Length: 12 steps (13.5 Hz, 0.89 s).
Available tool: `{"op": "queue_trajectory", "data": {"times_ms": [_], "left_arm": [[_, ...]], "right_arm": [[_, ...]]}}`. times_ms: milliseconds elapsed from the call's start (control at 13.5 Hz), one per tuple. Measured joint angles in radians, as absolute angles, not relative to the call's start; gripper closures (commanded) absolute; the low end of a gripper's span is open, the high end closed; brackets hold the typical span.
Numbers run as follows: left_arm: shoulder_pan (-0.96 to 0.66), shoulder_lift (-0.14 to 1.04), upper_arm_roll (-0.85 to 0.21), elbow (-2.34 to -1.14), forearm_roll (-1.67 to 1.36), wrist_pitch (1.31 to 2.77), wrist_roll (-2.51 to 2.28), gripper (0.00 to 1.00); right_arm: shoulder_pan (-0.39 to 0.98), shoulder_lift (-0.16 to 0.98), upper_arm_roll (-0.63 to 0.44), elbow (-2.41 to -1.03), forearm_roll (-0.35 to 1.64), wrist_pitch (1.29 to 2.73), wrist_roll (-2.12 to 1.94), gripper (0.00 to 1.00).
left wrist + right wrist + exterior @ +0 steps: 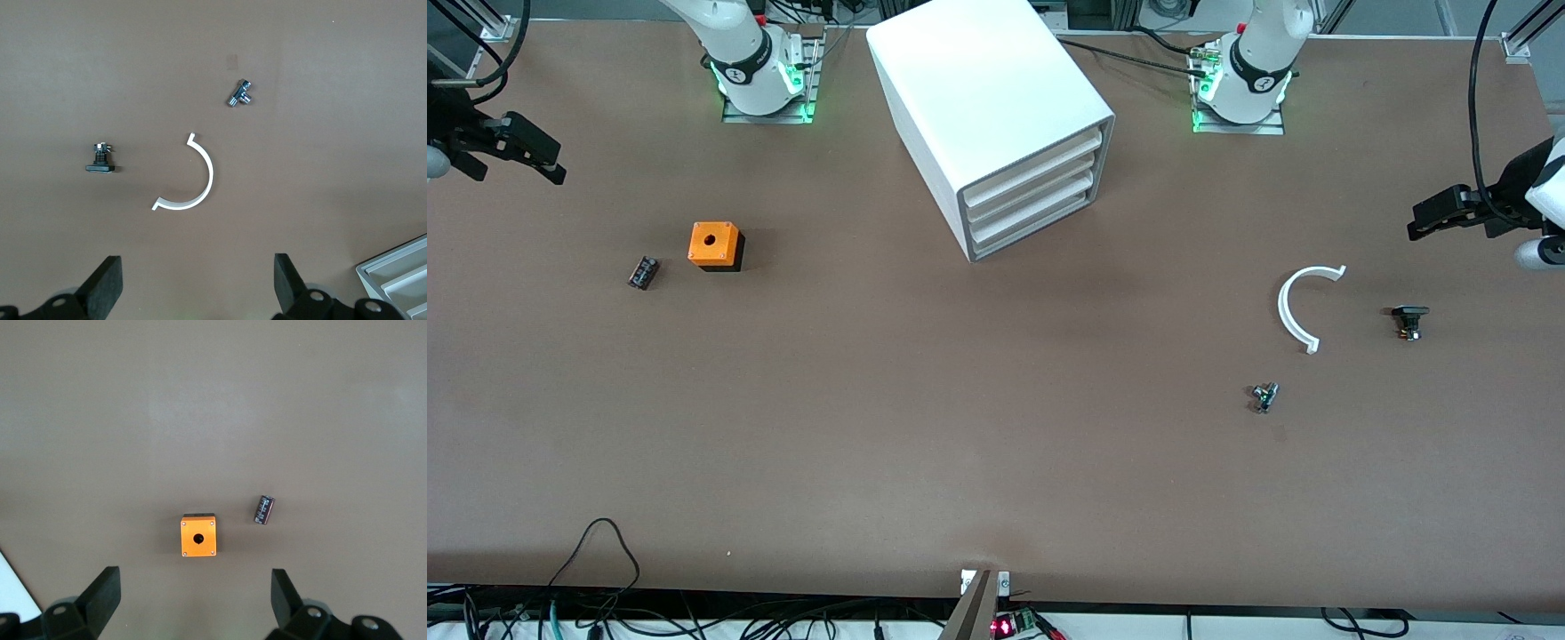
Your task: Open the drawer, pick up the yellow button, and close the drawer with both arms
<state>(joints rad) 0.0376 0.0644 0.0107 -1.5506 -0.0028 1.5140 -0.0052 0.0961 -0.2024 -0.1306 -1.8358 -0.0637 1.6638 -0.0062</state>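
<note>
Here both tools, left and right, hang spread and empty, well apart from the shut drawer.

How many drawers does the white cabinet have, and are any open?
3, stacked in the cabinet: the top drawer, the middle drawer under it and the bottom drawer nearest the table. All appear pushed in; nothing inside them shows.
</note>
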Motion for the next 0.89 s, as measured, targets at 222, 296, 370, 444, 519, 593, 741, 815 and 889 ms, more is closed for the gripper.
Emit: {"op": "queue_trajectory", "data": {"times_ms": [222, 296, 370, 444, 519, 593, 741, 815, 889], "left_arm": [[0.037, 0.064, 0.008, -1.551, -0.003, 1.514, -0.004, 0.0], [0.037, 0.064, 0.007, -1.551, -0.003, 1.514, -0.004, 0.0], [0.037, 0.064, 0.007, -1.551, -0.003, 1.514, -0.004, 0.0], [0.037, 0.064, 0.007, -1.551, -0.003, 1.514, -0.004, 0.0], [0.037, 0.064, 0.007, -1.55, -0.003, 1.514, -0.004, 0.0], [0.037, 0.064, 0.007, -1.55, -0.003, 1.514, -0.004, 0.0], [0.037, 0.064, 0.008, -1.55, -0.003, 1.514, -0.004, 0.0], [0.037, 0.064, 0.008, -1.55, -0.003, 1.514, -0.004, 0.0], [0.037, 0.064, 0.008, -1.55, -0.003, 1.514, -0.004, 0.0]], "right_arm": [[0.095, -0.201, -0.129, -1.836, -0.064, 1.664, -0.006, 0.0], [0.086, -0.194, -0.125, -1.834, -0.064, 1.664, -0.006, 0.0], [0.063, -0.178, -0.109, -1.824, -0.064, 1.665, -0.006, 0.0], [0.036, -0.157, -0.089, -1.803, -0.064, 1.665, -0.007, 0.0], [0.019, -0.136, -0.074, -1.781, -0.064, 1.661, -0.007, 0.0], [0.013, -0.122, -0.065, -1.764, -0.064, 1.654, -0.007, 0.0], [0.013, -0.11, -0.06, -1.747, -0.064, 1.645, -0.007, 0.0], [0.013, -0.11, -0.06, -1.746, -0.064, 1.643, -0.007, 0.0], [0.012, -0.11, -0.06, -1.746, -0.064, 1.642, -0.007, 0.0]]}}
